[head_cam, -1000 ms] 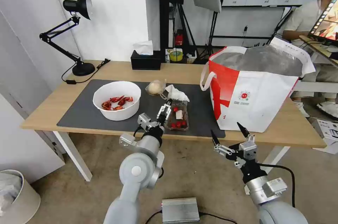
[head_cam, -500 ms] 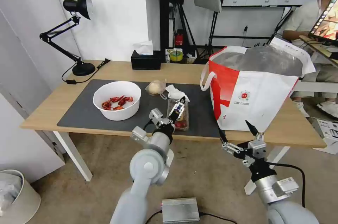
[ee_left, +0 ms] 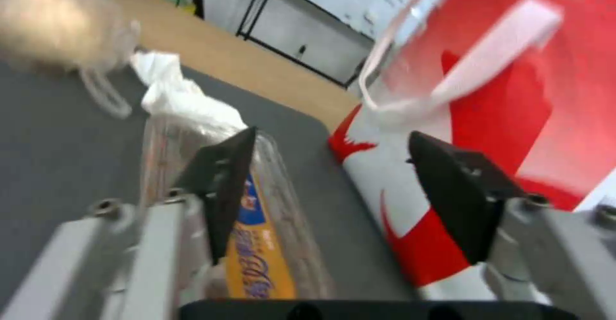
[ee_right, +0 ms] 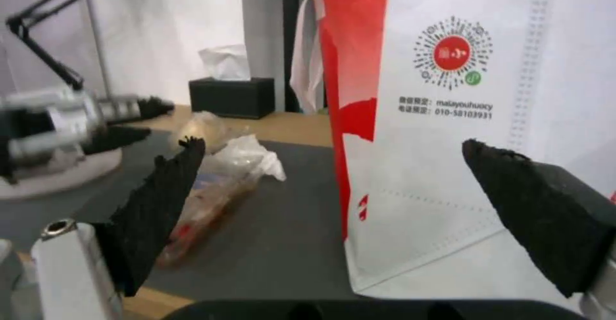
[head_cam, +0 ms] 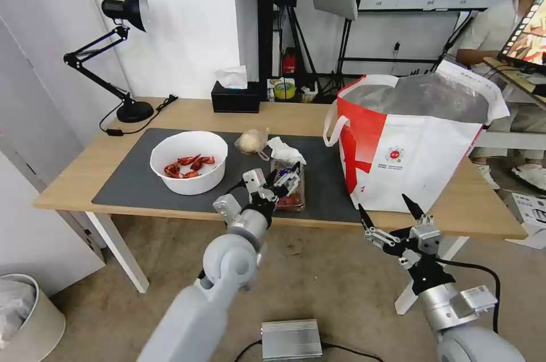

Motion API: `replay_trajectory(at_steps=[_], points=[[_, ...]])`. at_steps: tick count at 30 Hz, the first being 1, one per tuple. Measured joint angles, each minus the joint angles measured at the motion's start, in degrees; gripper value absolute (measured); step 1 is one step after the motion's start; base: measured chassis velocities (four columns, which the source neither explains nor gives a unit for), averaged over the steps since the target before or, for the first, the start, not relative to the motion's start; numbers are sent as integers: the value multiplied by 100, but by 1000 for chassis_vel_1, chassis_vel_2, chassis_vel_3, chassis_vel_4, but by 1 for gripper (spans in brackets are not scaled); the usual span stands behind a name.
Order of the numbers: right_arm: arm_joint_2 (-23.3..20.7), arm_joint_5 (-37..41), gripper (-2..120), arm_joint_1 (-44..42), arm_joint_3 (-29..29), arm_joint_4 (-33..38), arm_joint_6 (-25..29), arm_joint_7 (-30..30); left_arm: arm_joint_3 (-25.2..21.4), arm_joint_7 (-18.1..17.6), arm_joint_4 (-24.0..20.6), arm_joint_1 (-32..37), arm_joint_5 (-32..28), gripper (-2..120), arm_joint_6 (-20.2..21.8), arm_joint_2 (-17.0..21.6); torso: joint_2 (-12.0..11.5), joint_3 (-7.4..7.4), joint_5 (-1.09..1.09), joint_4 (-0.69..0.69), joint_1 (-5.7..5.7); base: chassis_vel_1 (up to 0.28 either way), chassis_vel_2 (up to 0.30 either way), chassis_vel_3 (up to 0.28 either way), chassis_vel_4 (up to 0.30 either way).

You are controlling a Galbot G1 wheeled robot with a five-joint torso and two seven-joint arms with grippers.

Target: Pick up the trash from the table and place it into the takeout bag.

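Note:
On the table [head_cam: 187, 115], the dark mat [head_cam: 128, 183] carries the trash: a white bowl [head_cam: 187, 184] of red crayfish shells, a pale plastic bundle [head_cam: 251, 141], a crumpled napkin [head_cam: 284, 152] and a clear tomato tray [head_cam: 296, 200]. My left gripper [head_cam: 282, 175] hovers open just above the tray [ee_left: 263, 262]. One fingertip [ee_left: 224, 185] is over the tray and the other is toward the takeout bag [ee_left: 513, 94]. The white and red takeout bag [head_cam: 409, 163] stands open at the right. My right gripper [head_cam: 392, 211] hangs open at the table's front edge, facing the bag [ee_right: 449, 118].
A black tissue box [head_cam: 235, 99] and a black desk lamp [head_cam: 128, 109] stand at the back of the table. A grey box [head_cam: 292, 339] lies on the floor between my arms. A bin [head_cam: 25, 316] sits at the lower left. A tripod stands behind the table.
My left gripper has swung right from the tray's left edge to above the tray, its jaws now spread less wide. My right gripper has drifted slightly right and higher, still open.

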Motion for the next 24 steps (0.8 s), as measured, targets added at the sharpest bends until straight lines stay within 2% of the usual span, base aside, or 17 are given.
replay_trajectory(at_steps=[2, 3, 6, 7, 9, 10, 12, 13, 16, 21, 24], points=[[-83, 425, 100, 78, 28, 38, -182, 101, 99, 230, 181, -118, 438, 51, -12, 219, 0, 0, 0, 0, 0, 0, 0, 0, 0], [-83, 425, 100, 78, 28, 38, -182, 101, 99, 230, 181, -118, 438, 51, -12, 219, 0, 0, 0, 0, 0, 0, 0, 0, 0], [-198, 854, 100, 191, 37, 50, -370, 230, 248, 426, 359, -173, 936, 35, -35, 415, 0, 0, 0, 0, 0, 0, 0, 0, 0], [-198, 854, 100, 191, 37, 50, -370, 230, 248, 426, 359, -173, 936, 35, -35, 415, 0, 0, 0, 0, 0, 0, 0, 0, 0], [-284, 1175, 100, 296, 24, 46, -518, 337, 321, 483, 457, -176, 1135, 24, -50, 437, 0, 1, 0, 0, 0, 0, 0, 0, 0], [-284, 1175, 100, 296, 24, 46, -518, 337, 321, 483, 457, -176, 1135, 24, -50, 437, 0, 1, 0, 0, 0, 0, 0, 0, 0], [-338, 1504, 100, 387, 11, 37, -650, 461, 394, 511, 517, -200, 1192, 14, -58, 435, 0, 0, 0, -1, 0, 0, 0, 0, 0], [-338, 1504, 100, 387, 11, 37, -650, 461, 394, 511, 517, -200, 1192, 14, -58, 435, 0, 0, 0, -1, 0, 0, 0, 0, 0], [-452, 2129, 100, 594, -86, 23, -896, 717, 436, 516, 549, -208, 1247, 0, -65, 427, 0, 0, 1, 0, 0, 0, 0, 0, 0], [-521, 2803, 100, 772, -245, 83, -1171, 1000, 443, 511, 554, -208, 1287, 0, -67, 444, 0, 0, 1, 0, 0, 0, 0, 0, 0], [-627, 3598, 100, 1049, -435, 112, -1426, 1270, 435, 492, 555, -187, 1301, 0, -67, 480, 0, 0, 1, 1, 0, 0, 0, 0, 0]])
